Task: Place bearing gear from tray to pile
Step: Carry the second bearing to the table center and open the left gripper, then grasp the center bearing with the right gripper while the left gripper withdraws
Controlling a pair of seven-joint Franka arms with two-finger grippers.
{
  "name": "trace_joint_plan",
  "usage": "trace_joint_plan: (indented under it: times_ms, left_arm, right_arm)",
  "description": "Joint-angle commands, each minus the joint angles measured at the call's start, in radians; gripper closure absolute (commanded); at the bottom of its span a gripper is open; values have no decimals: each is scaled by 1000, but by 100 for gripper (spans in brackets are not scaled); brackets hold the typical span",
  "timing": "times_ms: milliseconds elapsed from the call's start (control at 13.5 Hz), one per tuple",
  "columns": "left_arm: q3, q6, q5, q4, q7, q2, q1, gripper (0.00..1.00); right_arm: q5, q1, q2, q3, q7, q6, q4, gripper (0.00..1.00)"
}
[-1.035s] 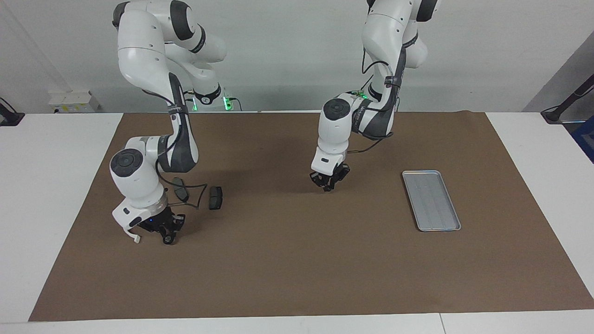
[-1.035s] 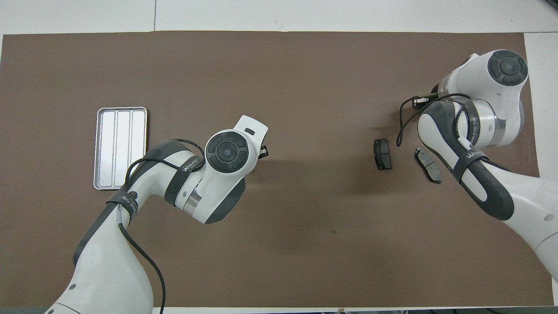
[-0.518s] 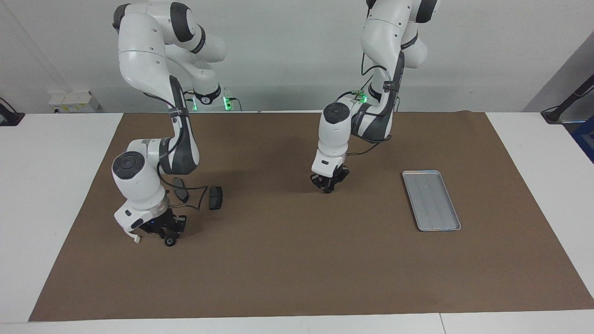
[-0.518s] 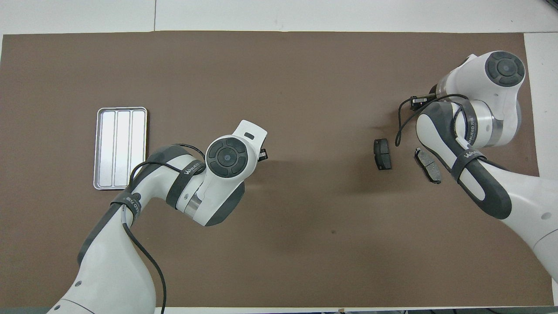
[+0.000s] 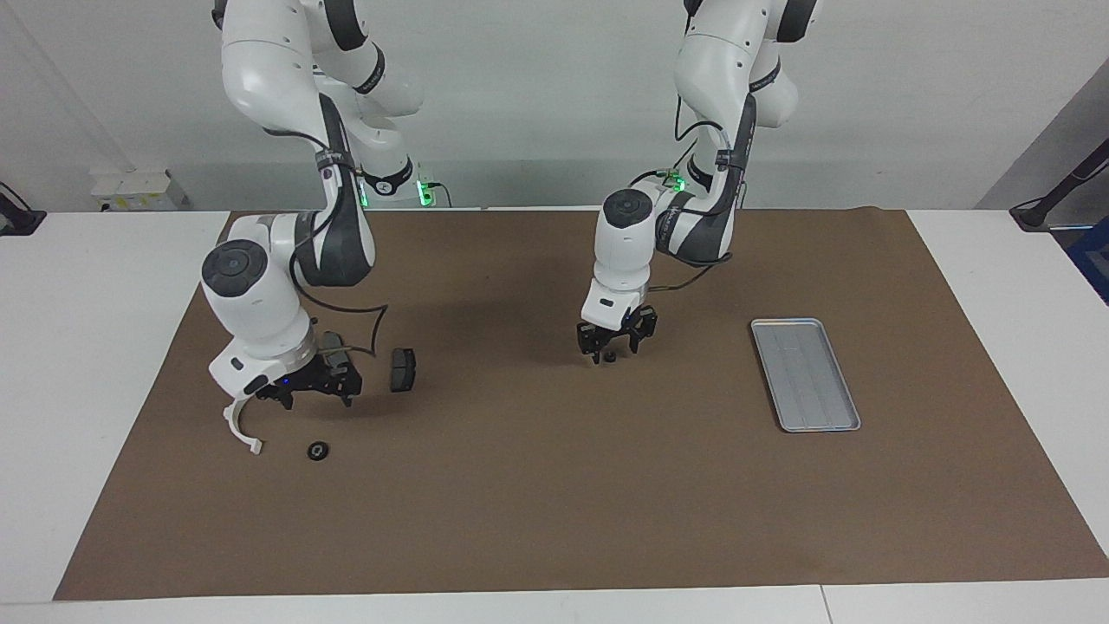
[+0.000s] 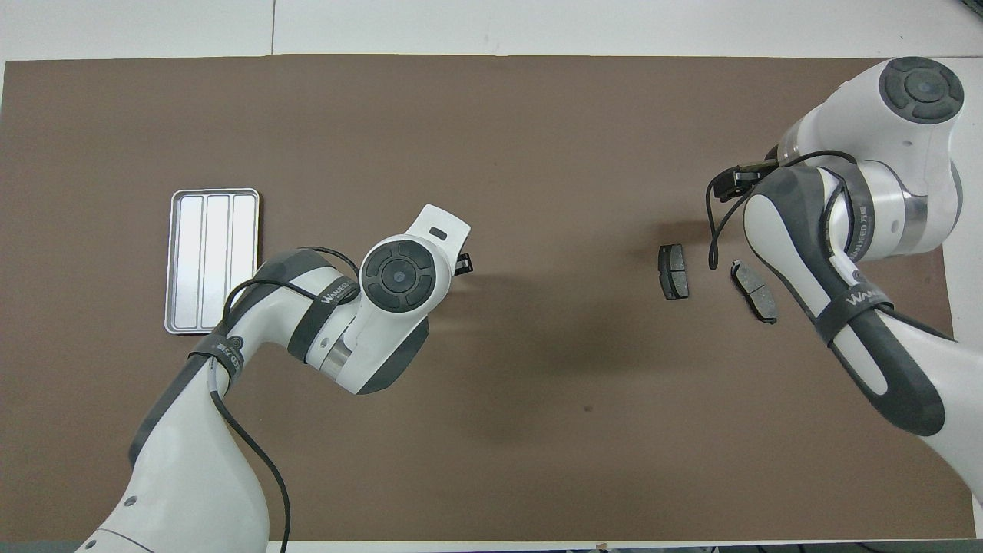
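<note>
Both grippers (image 5: 314,393) (image 5: 612,342) open, empty

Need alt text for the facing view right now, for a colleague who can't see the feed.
A small dark bearing gear lies on the brown mat beside a white half-ring, under the raised, open right gripper. The open left gripper hangs low mid-table over a small dark part; the tray is empty.

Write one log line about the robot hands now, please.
right hand: open, raised near gear | gear: on mat beside white half-ring | left hand: open, low over mat | tray: empty
</note>
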State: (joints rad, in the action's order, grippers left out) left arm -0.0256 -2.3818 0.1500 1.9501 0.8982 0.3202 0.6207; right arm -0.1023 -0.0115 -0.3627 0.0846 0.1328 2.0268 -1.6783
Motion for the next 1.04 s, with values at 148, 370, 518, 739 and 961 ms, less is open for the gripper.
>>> trace_joint_plan:
  times_ms: [148,370,518,739,961]
  left_arm:
    - [-11,283,33,-209,-327,-84,-204,21]
    - [-5,302,14,-234,-580,-147,-402,20]
    - [-5,322,-45,-240,-712,-200,-502,20]
    - [-17,470,-151,-250,-858,-312,-581,20]
    - [-11,634,-153,-243,-863,-416,-581,19]
  right_arm:
    - [12,252,34,14,556,-128,68,0]
    - [87,398,28,14,874,-67,69,0]
    - [85,476,5,14,1028,2,71,0]
    - [62,563,-88,9,1146,3,121,0]
    - [-33,616,-263,12,1303,-5,274,0]
